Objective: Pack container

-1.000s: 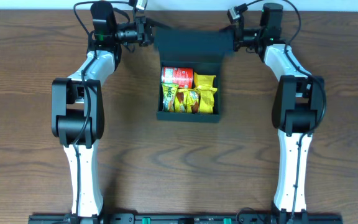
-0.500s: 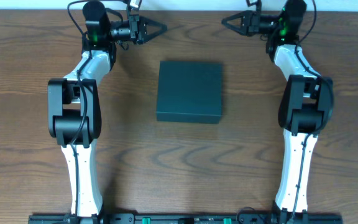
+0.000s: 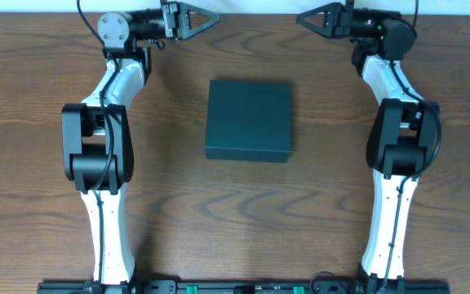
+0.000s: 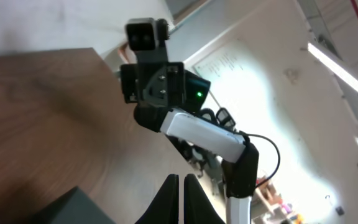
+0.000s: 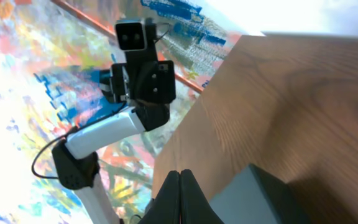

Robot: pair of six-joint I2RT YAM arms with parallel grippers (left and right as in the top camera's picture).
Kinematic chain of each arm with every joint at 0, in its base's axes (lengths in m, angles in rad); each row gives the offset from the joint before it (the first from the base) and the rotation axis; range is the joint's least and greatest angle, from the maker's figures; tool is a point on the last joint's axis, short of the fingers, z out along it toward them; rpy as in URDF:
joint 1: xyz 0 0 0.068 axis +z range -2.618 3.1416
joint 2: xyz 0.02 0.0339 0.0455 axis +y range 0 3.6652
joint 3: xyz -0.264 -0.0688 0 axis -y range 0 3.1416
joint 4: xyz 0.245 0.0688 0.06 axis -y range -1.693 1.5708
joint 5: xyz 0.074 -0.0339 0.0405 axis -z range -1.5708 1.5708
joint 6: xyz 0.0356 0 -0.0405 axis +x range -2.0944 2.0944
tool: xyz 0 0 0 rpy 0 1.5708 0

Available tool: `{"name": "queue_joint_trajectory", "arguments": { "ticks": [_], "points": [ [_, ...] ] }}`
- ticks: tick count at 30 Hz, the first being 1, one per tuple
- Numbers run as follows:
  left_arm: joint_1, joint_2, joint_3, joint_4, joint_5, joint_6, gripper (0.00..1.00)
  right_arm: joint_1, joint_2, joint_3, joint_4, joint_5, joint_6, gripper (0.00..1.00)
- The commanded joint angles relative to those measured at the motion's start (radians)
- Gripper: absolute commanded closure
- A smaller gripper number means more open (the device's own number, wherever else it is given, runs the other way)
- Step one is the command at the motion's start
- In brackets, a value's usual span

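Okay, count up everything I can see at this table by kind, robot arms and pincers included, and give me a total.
Container: 1, the dark teal-green container, lid closed.
Robot arms: 2, the left arm and the right arm.
Pincers: 2, the left pincer and the right pincer, both shut and holding nothing.
Total: 5

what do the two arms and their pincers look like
The left arm and right arm match: white shells between black joint housings, black cables looping by the wrists. The left pincer and right pincer are black, tapering to a point. A green light glows near the right wrist.
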Motion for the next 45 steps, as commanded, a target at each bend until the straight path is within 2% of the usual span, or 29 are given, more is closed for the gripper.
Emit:
{"name": "queue_joint_trajectory", "arguments": {
  "ticks": [1, 9, 13, 14, 15, 16, 17, 18, 19, 20, 21, 22, 24, 27, 31, 34, 36, 38, 41, 45],
  "points": [
    [-0.032, -0.031, 0.143, 0.025, 0.065, -0.076, 0.94, 0.010, -0.111, 0.105, -0.025, -0.013, 0.035, 0.98],
    [-0.109, -0.031, 0.541, 0.013, 0.088, -0.151, 0.94, 0.020, -0.212, 0.419, -0.175, -0.013, 0.023, 0.99],
    [-0.144, -0.031, 0.729, 0.013, 0.088, -0.160, 0.94, 0.032, -0.294, 0.550, -0.266, -0.002, -0.069, 0.98],
    [-0.155, -0.031, 0.790, 0.013, 0.088, -0.152, 0.94, 0.033, -0.322, 0.572, -0.293, 0.003, -0.113, 0.94],
    [-0.161, -0.031, 0.824, 0.013, 0.088, -0.143, 0.91, 0.033, -0.347, 0.585, -0.319, 0.006, -0.161, 0.86],
    [-0.167, -0.031, 0.867, 0.009, 0.088, -0.126, 0.78, 0.033, -0.375, 0.593, -0.361, 0.010, -0.225, 0.77],
    [-0.168, -0.031, 0.908, -0.004, 0.088, -0.100, 0.59, 0.033, -0.405, 0.594, -0.415, 0.022, -0.299, 0.66],
    [-0.168, -0.031, 0.938, -0.026, 0.087, -0.069, 0.43, 0.033, -0.429, 0.594, -0.468, 0.031, -0.370, 0.51],
    [-0.167, -0.031, 0.965, -0.054, 0.086, -0.029, 0.37, 0.033, -0.449, 0.594, -0.525, 0.039, -0.449, 0.43],
    [-0.162, -0.031, 0.991, -0.091, 0.086, 0.026, 0.35, 0.032, -0.469, 0.594, -0.594, 0.049, -0.544, 0.29],
    [-0.157, -0.031, 1.009, -0.126, 0.085, 0.080, 0.34, 0.033, -0.487, 0.594, -0.665, 0.055, -0.645, 0.24],
    [-0.153, -0.031, 1.030, -0.177, 0.085, 0.169, 0.24, 0.033, -0.501, 0.594, -0.740, 0.068, -0.750, 0.17],
    [-0.148, -0.031, 1.046, -0.254, 0.073, 0.304, 0.03, 0.033, -0.515, 0.594, -0.870, 0.112, -0.908, 0.11],
    [-0.138, -0.031, 1.047, -0.433, -0.002, 0.558, 0.05, 0.032, -0.516, 0.594, -1.049, 0.235, -1.122, 0.01],
    [-0.115, -0.031, 1.046, -0.866, -0.220, 0.957, 0.05, 0.033, -0.515, 0.592, -1.358, 0.496, -1.421, 0.01],
    [-0.106, -0.031, 1.046, -1.220, -0.503, 1.233, 0.05, 0.045, -0.515, 0.592, -1.594, 0.790, -1.622, 0.01],
    [-0.106, -0.031, 1.046, -1.387, -0.680, 1.370, 0.05, 0.052, -0.515, 0.592, -1.727, 1.006, -1.726, 0.01],
    [-0.106, -0.031, 1.046, -1.501, -0.812, 1.441, 0.05, 0.054, -0.516, 0.592, -1.844, 1.182, -1.823, 0.01],
    [-0.090, -0.051, 1.046, -1.659, -0.929, 1.512, 0.05, 0.050, -0.544, 0.592, -2.037, 1.357, -1.947, 0.01],
    [-0.048, -0.134, 1.047, -1.829, -0.986, 1.600, 0.05, 0.051, -0.605, 0.592, -2.139, 1.442, -2.039, 0.01]
  ]
}}
